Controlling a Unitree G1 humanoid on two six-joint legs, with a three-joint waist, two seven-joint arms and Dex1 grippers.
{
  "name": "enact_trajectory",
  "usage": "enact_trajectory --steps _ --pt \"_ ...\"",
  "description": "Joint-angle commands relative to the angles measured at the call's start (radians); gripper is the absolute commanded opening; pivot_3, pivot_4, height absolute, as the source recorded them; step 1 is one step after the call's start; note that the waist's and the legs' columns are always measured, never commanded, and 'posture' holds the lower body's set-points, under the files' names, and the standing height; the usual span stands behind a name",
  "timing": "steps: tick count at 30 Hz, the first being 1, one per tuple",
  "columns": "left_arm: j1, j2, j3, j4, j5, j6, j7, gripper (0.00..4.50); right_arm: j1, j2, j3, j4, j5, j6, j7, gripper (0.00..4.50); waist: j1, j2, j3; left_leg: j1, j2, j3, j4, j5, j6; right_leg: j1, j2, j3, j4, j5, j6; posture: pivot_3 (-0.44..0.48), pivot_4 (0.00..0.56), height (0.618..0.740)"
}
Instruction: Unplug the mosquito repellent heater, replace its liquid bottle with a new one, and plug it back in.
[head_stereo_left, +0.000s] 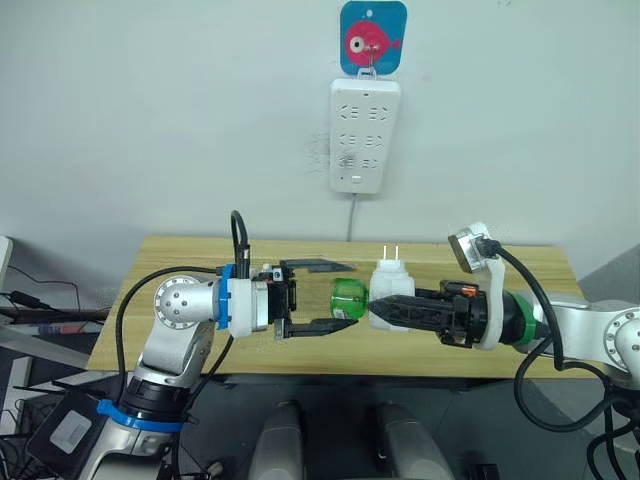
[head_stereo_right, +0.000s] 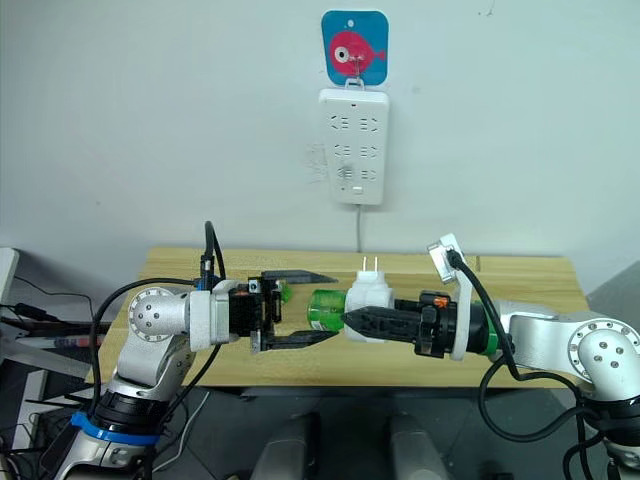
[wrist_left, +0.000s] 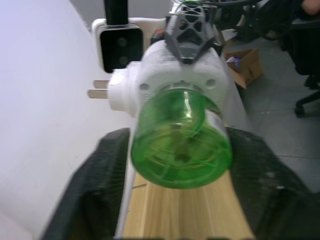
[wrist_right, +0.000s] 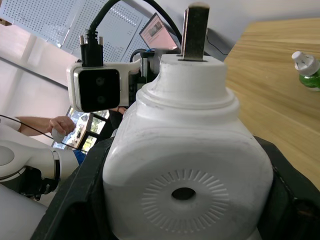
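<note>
Two grippers are seen meeting over the wooden table (head_stereo_left: 180, 300), the mosquito repellent heater (head_stereo_left: 391, 285) held between them.

Head views: the heater is clamped by the right gripper (head_stereo_left: 385, 309), prongs up, unplugged, well below the wall power strip (head_stereo_left: 364, 135); its green bottle (head_stereo_left: 348, 298) sits between the spread fingers of the left gripper (head_stereo_left: 338, 295).
Left wrist view: the bottle's base (wrist_left: 181, 142) is faced.
Right wrist view: a second green bottle (wrist_right: 307, 70) is seen on the table.
</note>
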Motion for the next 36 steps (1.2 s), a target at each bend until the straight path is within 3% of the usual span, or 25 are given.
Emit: enact_trajectory --steps 1,3,5,7,8,10,14,18,22,25,27,31,36 --pt "-0.003 0.03 0.01 -0.066 -0.046 0.047 -0.002 2.27 -0.008 0.004 -0.016 -0.033 0.031 -0.009 0.006 3.07 0.0 0.0 0.0 0.0 0.0 0.0 0.0 0.0 0.0 0.0 0.0 0.0 0.0 0.0 0.0 -0.017 0.229 0.74" --pt "-0.012 0.086 0.001 -0.116 -0.091 0.227 0.02 2.27 -0.006 0.003 -0.018 -0.033 0.028 -0.008 0.008 3.07 -0.001 0.0 0.0 0.0 0.0 0.0 0.0 0.0 0.0 0.0 0.0 0.0 0.0 0.0 0.0 -0.015 0.23 0.74" --pt "-0.04 0.187 -0.011 -0.166 -0.233 0.621 0.108 2.27 -0.005 0.001 -0.019 -0.032 0.025 -0.006 0.011 3.07 -0.002 0.0 0.0 0.0 0.001 -0.001 0.0 0.0 0.0 0.0 0.0 0.0 0.0 0.0 0.0 -0.008 0.227 0.74" --pt "-0.128 0.283 0.009 -0.121 -0.591 1.105 0.229 2.27 -0.007 0.002 -0.018 -0.029 0.021 -0.004 0.014 3.07 -0.004 0.0 0.001 0.0 0.002 -0.003 0.0 0.0 0.0 0.0 0.0 -0.001 0.001 0.0 0.0 -0.006 0.226 0.74" --pt "-0.169 0.321 0.015 -0.081 -0.707 1.261 0.216 2.27 -0.009 0.002 -0.016 -0.027 0.017 -0.002 0.016 3.07 -0.004 0.0 0.001 0.0 0.002 -0.004 0.0 0.0 0.0 0.001 0.0 -0.002 0.001 0.0 0.001 -0.007 0.226 0.74" --pt "-0.214 0.359 0.013 -0.032 -0.776 1.409 0.192 2.27 -0.014 -0.001 -0.013 -0.025 0.009 0.004 0.024 3.07 -0.009 0.0 0.001 0.0 0.001 -0.007 0.001 0.0 0.0 0.002 0.0 -0.005 0.001 -0.001 0.0 -0.008 0.226 0.74" --pt "-0.237 0.342 0.029 -0.026 -0.769 1.461 0.232 2.27 -0.021 -0.002 -0.01 -0.021 0.005 0.003 0.028 3.07 -0.016 0.0 0.001 0.0 -0.001 -0.006 0.0 0.0 0.0 0.002 0.0 -0.006 0.0 -0.001 0.0 -0.013 0.224 0.74" --pt "-0.232 0.277 0.083 -0.026 -0.768 1.442 0.324 2.27 -0.021 -0.004 -0.011 -0.022 0.004 0.001 0.03 3.07 -0.015 0.0 0.001 0.0 0.0 -0.007 -0.001 0.0 0.0 0.001 0.0 -0.006 0.0 -0.002 -0.001 -0.012 0.223 0.74" --pt "-0.13 0.279 0.046 -0.123 -0.508 1.155 0.222 3.56 -0.019 -0.004 -0.011 -0.022 0.009 -0.004 0.025 3.07 -0.016 0.0 0.001 0.001 -0.001 -0.005 -0.001 0.0 0.0 0.002 0.0 -0.005 0.0 -0.001 -0.001 -0.009 0.22 0.74" --pt "-0.028 0.282 0.019 -0.151 -0.301 0.845 0.086 4.43 -0.021 0.001 -0.01 -0.021 0.012 -0.005 0.021 3.07 -0.015 0.0 0.001 0.001 -0.001 -0.002 -0.002 0.0 0.0 0.0 0.0 -0.002 0.0 -0.001 -0.001 -0.01 0.223 0.74" --pt "0.021 0.244 0.014 -0.125 -0.165 0.591 0.03 4.45 -0.025 0.005 -0.008 -0.019 0.012 -0.005 0.019 3.07 -0.012 0.0 0.001 0.001 0.0 -0.002 -0.003 0.0 0.0 -0.001 0.0 -0.002 0.0 -0.001 -0.003 -0.008 0.224 0.74" --pt "0.023 0.093 0.05 -0.046 -0.032 0.217 0.046 4.45 -0.029 0.01 -0.007 -0.016 0.01 -0.004 0.017 3.07 0.005 0.0 0.001 0.0 0.001 0.0 -0.002 0.0 0.0 -0.001 -0.002 0.0 -0.001 0.0 -0.004 -0.009 0.226 0.74" --pt "0.011 0.008 0.046 -0.024 -0.004 0.007 0.021 4.45 -0.027 0.009 -0.008 -0.015 0.011 -0.001 0.016 3.07 0.005 0.0 0.001 -0.001 0.001 0.001 -0.001 0.0 0.0 0.0 -0.004 0.001 -0.001 0.0 -0.002 -0.011 0.228 0.74"
